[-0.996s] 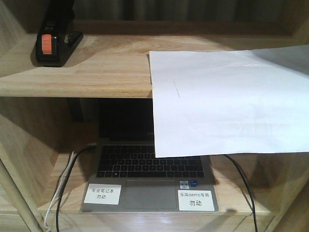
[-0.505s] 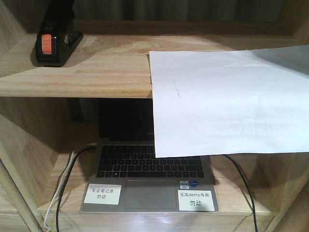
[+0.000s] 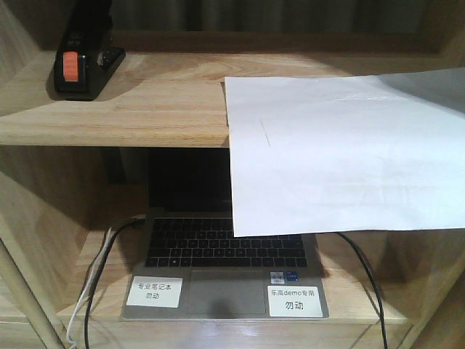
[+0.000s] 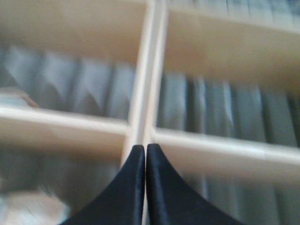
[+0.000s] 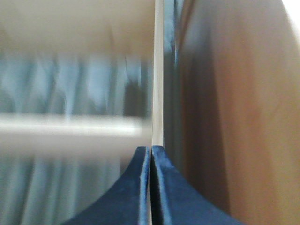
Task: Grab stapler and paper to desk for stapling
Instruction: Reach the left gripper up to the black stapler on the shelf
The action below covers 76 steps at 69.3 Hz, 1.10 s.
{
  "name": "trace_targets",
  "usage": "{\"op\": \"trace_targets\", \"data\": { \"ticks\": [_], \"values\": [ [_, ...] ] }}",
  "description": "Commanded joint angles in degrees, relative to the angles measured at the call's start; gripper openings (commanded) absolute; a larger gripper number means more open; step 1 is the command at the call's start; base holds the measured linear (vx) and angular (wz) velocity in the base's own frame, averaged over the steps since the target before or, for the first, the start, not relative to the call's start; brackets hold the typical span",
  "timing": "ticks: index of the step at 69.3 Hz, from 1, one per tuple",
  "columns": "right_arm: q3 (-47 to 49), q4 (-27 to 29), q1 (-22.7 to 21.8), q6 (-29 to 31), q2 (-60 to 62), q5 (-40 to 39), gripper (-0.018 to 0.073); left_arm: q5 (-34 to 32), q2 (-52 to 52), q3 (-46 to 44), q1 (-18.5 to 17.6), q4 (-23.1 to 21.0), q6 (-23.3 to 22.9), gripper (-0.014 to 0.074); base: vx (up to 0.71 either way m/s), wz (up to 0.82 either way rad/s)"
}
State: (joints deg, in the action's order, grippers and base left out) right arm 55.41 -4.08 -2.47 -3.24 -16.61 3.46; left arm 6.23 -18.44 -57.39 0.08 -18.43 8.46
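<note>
The black stapler (image 3: 81, 64), with its orange-red patch facing me, stands at the far left of the upper shelf in the front view. The white paper (image 3: 341, 153) lies on the right part of that shelf, and its front half hangs over the shelf edge in front of the laptop. Neither gripper shows in the front view. In the left wrist view my left gripper (image 4: 145, 146) is shut and empty, facing blurred shelf frames. In the right wrist view my right gripper (image 5: 150, 148) is shut and empty beside a brown wooden panel. The desk is out of view.
An open laptop (image 3: 225, 273) with two white Chinese labels sits on the lower shelf, under the hanging paper. Black and white cables (image 3: 91, 291) run down at its left, and a black cable (image 3: 367, 280) at its right. The light wood shelf board (image 3: 145, 109) spans the view.
</note>
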Motion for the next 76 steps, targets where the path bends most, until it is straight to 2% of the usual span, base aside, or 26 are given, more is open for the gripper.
{"op": "trace_targets", "data": {
  "ticks": [1,12,21,29,34,38,44,54,60,76],
  "values": [
    [5.0,0.0,-0.4,-0.1,-5.8,7.4,-0.0005,4.4,-5.9,-4.7,-0.1,0.0,0.0,-0.0003,0.0,0.0],
    [6.4,0.0,-0.4,-0.1,-11.0,15.0,-0.0001,9.5,-12.0,-5.8,-0.1,0.0,0.0,0.0016,0.0,0.0],
    [6.4,0.1,-0.4,-0.1,-13.9,19.9,0.0011,13.5,-15.2,-5.8,-0.1,0.0,0.0,0.0074,0.0,0.0],
    [6.4,0.5,-0.4,-0.1,-15.7,22.4,0.0039,17.1,-16.4,-5.7,-0.1,0.0,0.0,0.0176,0.0,0.0],
    [6.4,2.1,-0.4,-0.1,-16.5,23.4,0.0087,18.2,-16.4,-5.1,-0.1,0.0,0.0,0.0279,0.0,0.0],
    [6.4,3.8,-0.4,-0.1,-16.9,24.1,0.0138,19.1,-16.4,-5.0,-0.1,0.0,0.0,0.0367,0.0,0.0],
    [6.4,5.1,-0.4,0.1,-17.2,24.5,0.0272,19.6,-16.4,-5.0,-0.1,0.0,0.0,0.0521,0.0,0.0],
    [6.4,5.4,-0.4,0.1,-17.2,24.5,0.0571,19.5,-16.2,-5.0,-0.1,0.0,0.0,0.0731,0.0,0.0],
    [6.4,5.4,-0.4,0.2,-17.2,24.5,0.0732,19.5,-16.2,-5.0,-0.1,1.6,0.0,0.0732,0.0,0.0],
    [6.4,5.4,-0.4,0.2,-17.2,24.5,0.0713,19.7,-16.2,-5.0,-1.2,2.8,-0.1,0.072,0.0,0.0]
  ]
}}
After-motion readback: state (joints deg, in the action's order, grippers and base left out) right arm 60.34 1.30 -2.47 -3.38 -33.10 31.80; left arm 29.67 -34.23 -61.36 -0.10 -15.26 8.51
